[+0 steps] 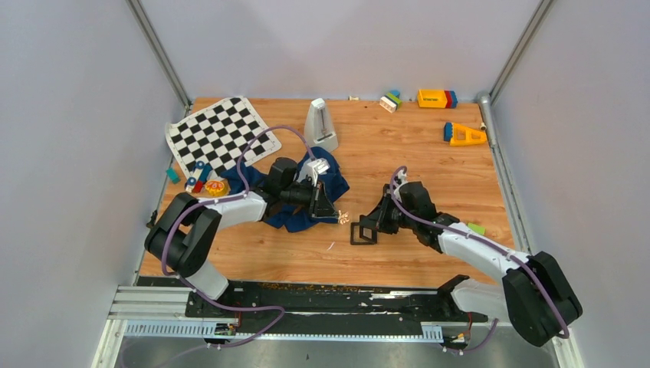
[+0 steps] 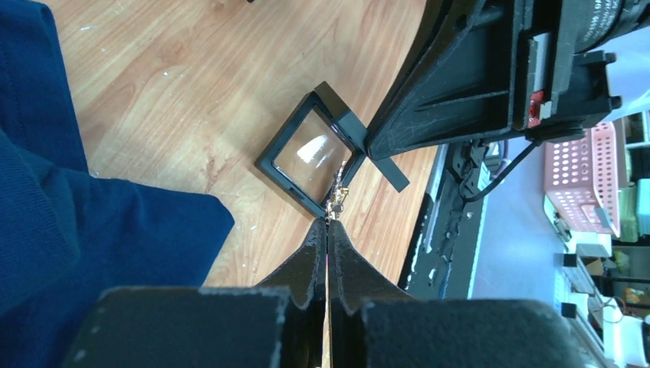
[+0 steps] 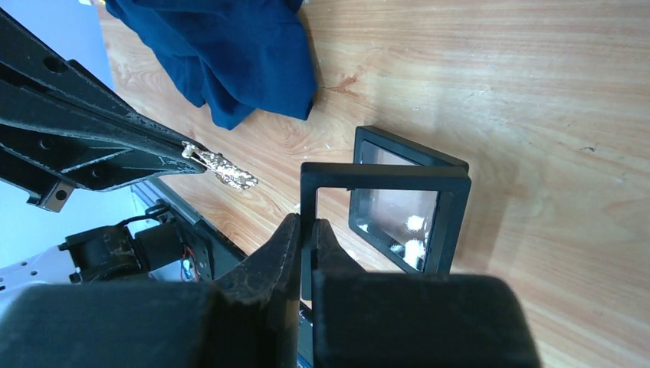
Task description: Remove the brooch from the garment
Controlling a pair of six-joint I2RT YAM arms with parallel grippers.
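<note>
The brooch [image 3: 226, 170] is clear of the cloth. It is a small glittering gold piece, nipped at the very tips of the left gripper [image 2: 328, 230], whose jaws are squeezed right together on it. It hangs in the air just short of the black frame [image 2: 310, 153], on the frame's garment side. The garment [image 1: 295, 218] lies crumpled on the table [image 1: 429, 176], further out from the frame on that same side and not touching the brooch.

At the frame itself, the right gripper [image 3: 306, 230] is clamped tight on the edge of the raised half. It holds that half upright over the flat half with the shiny window. Whether the two halves are hinged I can't tell.

So the pulling-off looks done, and the job in hand seems to be the hand-over into that frame. The grip is only a tip pinch on a tiny piece, so the carry should be slow and level, with no jerks. The right arm should hold the raised half steady and well back. The left arm should come low over the middle of the window and release only there. Dropped from higher, the brooch could bounce off the film and skitter away from the frame.
</note>
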